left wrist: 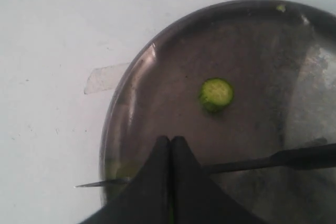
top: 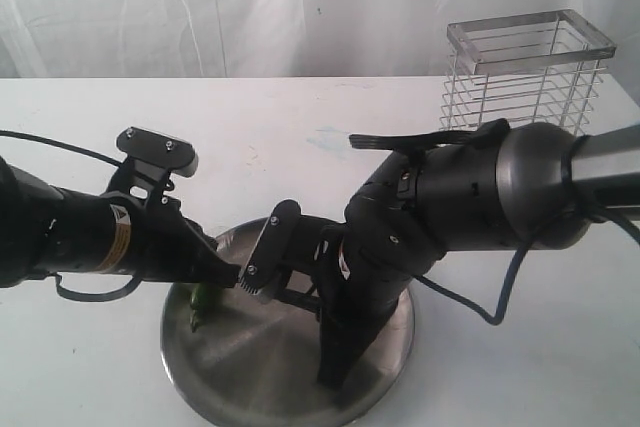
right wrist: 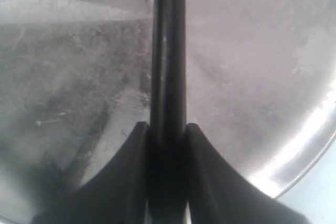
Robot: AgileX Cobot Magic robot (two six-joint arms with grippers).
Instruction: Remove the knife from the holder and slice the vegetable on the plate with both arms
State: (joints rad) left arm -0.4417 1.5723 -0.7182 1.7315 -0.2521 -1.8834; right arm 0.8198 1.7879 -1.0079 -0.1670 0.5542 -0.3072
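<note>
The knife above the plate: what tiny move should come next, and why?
Probably press the knife straight down. Its blade lies across the plate just beyond the shut left jaws, the vegetable appears to sit under them, and one cut slice already lies nearby.

The left arm point(top: 80, 237) is fat and black, with an orange-white label point(top: 118, 235) and a grey block point(top: 158, 150) with screws. The right arm point(top: 470, 197) is black too, with a dark cable point(top: 440, 292).
</note>
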